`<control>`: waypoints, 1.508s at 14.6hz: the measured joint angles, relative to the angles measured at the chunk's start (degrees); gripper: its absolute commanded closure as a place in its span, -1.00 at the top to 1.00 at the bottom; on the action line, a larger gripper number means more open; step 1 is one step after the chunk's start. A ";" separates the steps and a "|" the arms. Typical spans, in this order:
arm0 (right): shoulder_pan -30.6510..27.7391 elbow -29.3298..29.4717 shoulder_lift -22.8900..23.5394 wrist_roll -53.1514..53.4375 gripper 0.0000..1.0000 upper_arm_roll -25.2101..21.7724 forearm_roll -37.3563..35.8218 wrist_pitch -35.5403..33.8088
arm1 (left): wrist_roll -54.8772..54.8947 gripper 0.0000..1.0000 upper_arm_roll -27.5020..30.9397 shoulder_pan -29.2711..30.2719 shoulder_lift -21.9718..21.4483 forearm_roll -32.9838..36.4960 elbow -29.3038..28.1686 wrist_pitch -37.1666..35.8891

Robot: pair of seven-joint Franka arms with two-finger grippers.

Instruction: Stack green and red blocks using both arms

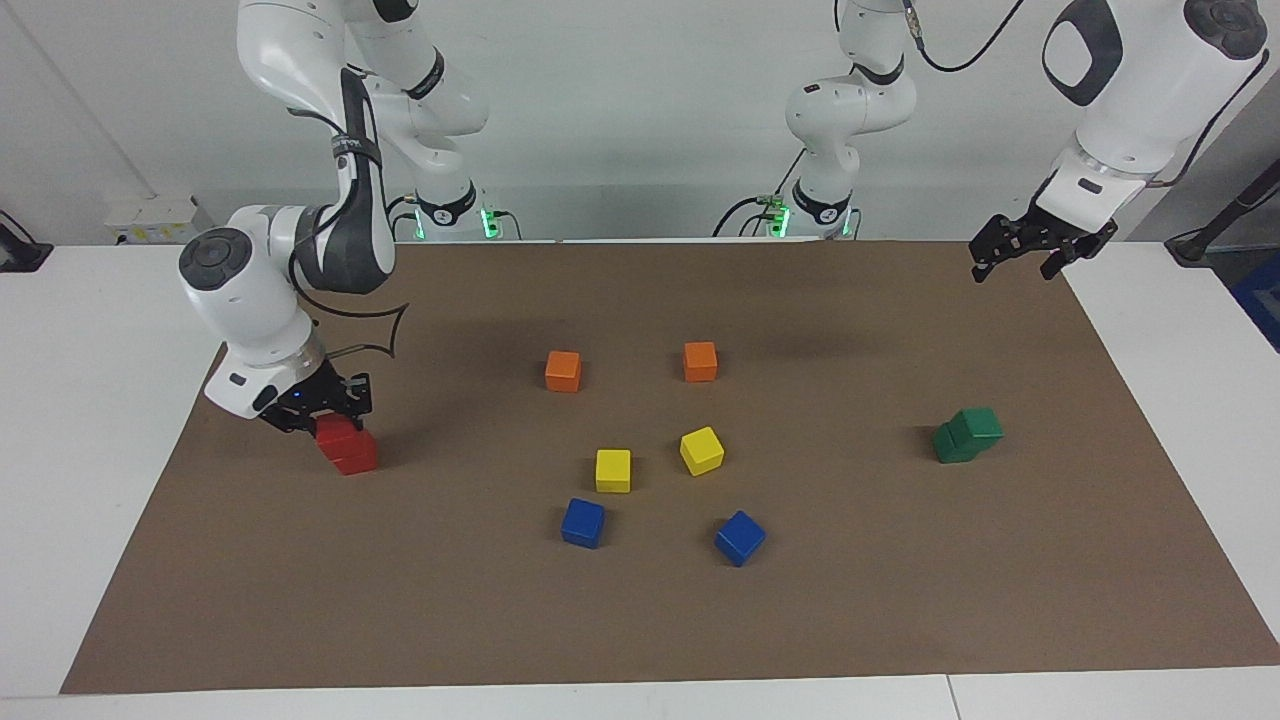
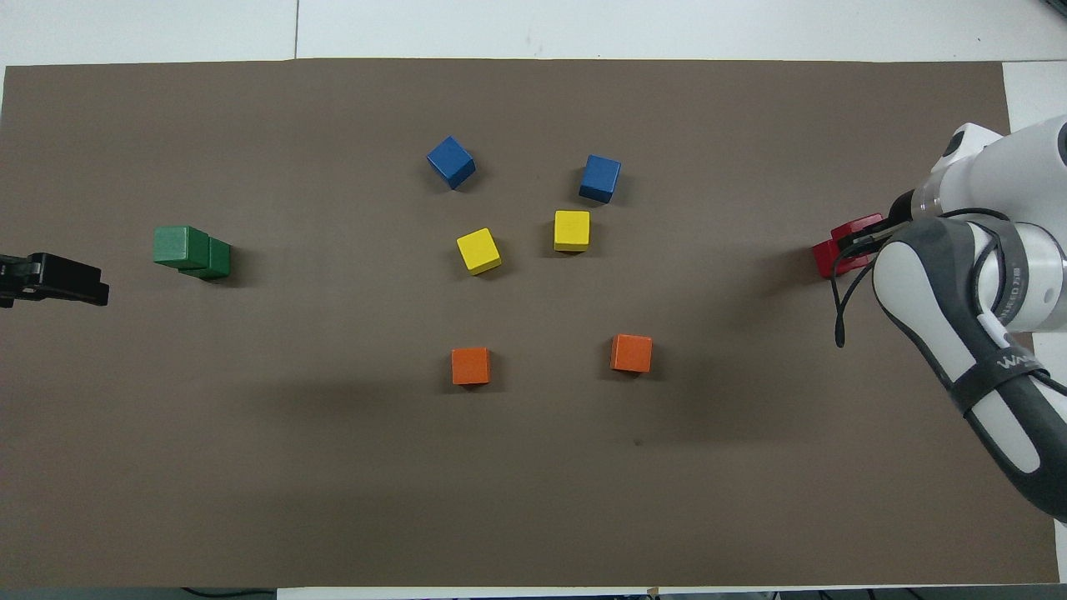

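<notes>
Facing view
Red blocks [image 1: 347,448]: two plain cubes, one on the other, the top one shifted and turned a little off the lower; the pile stands upright at the right arm's end of the brown mat [image 1: 640,620].
Right gripper [image 1: 322,412]: bent steeply down from a folded white arm, its jaws pinching the top red cube.
Green blocks [image 1: 968,434]: two dark cubes piled upright, the top one offset from the lower, at the left arm's end of the mat, well apart from the red pile.
Left gripper [image 1: 1020,247]: raised over the mat's corner, pointing down, well apart from the green pile; jaws spread.
Other cubes: orange pair [image 1: 563,370], yellow pair [image 1: 613,470], blue pair [image 1: 583,522], between the piles; the orange nearest the robots.

Overhead view
Red blocks [image 2: 846,247]: partly hidden under the right gripper [image 2: 867,239] and arm.
Green blocks [image 2: 192,252]: top cube's flat matte face shows, offset from the lower.
Left gripper [image 2: 52,277]: black, near the green pile.
Surface [image 2: 667,29]: white, under the mat.
</notes>
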 measured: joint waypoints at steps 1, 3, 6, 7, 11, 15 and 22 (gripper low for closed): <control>0.00 -0.08 0.20 0.00 -1.00 0.00 0.00 0.07 | 0.00 1.00 -0.09 -0.73 0.18 -0.06 0.58 -0.44; 0.00 -0.09 0.39 0.00 -1.00 0.00 0.00 0.15 | -0.15 1.00 -0.26 -1.89 0.72 -0.08 2.35 -3.05; -0.02 -0.08 0.39 0.18 -1.00 0.00 0.04 0.51 | -1.01 1.00 -0.07 -2.28 1.00 -0.08 2.66 -4.36; -0.03 -0.08 0.39 0.52 -1.00 0.00 0.09 0.54 | -1.06 1.00 0.31 -2.37 1.11 -0.08 2.66 -4.32; -0.59 -0.11 0.39 1.95 -1.00 -0.01 0.60 0.54 | -1.10 1.00 8.37 -10.14 1.30 -0.10 2.66 -4.05; -1.14 -0.18 0.39 1.95 -1.00 -0.01 0.62 0.55 | -1.13 1.00 13.74 -15.15 1.35 -0.10 2.54 -4.06; -1.14 -1.74 0.39 1.70 -1.00 0.14 0.62 0.55 | -1.13 1.00 13.91 -15.37 1.35 -0.10 2.15 -4.06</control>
